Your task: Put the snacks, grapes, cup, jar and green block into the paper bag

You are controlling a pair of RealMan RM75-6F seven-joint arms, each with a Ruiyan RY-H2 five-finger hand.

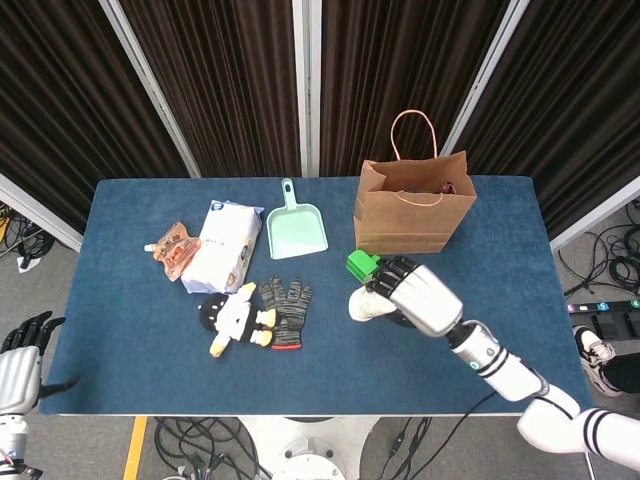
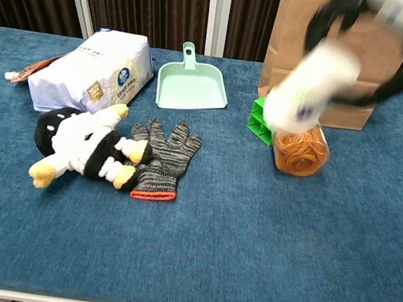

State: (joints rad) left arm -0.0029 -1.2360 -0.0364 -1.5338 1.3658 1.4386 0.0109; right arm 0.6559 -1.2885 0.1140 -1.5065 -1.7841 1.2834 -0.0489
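While the head view looks down on the whole blue table [image 1: 130,330], only the chest view shows the clear round jar of orange rubber bands [image 2: 300,151], because from above the right hand [image 1: 420,296] covers it. The right hand grips the white paper cup with a leaf print [image 1: 366,305], lifted and tipped on its side, in front of the tall brown paper bag [image 1: 412,208] at the far right. In the chest view the cup is a blur, and the hand is cut off at the top. The small green block [image 1: 361,264] sits just beside the jar. At the near left corner the left hand [image 1: 24,345] waits off the table, fingers apart, holding nothing.
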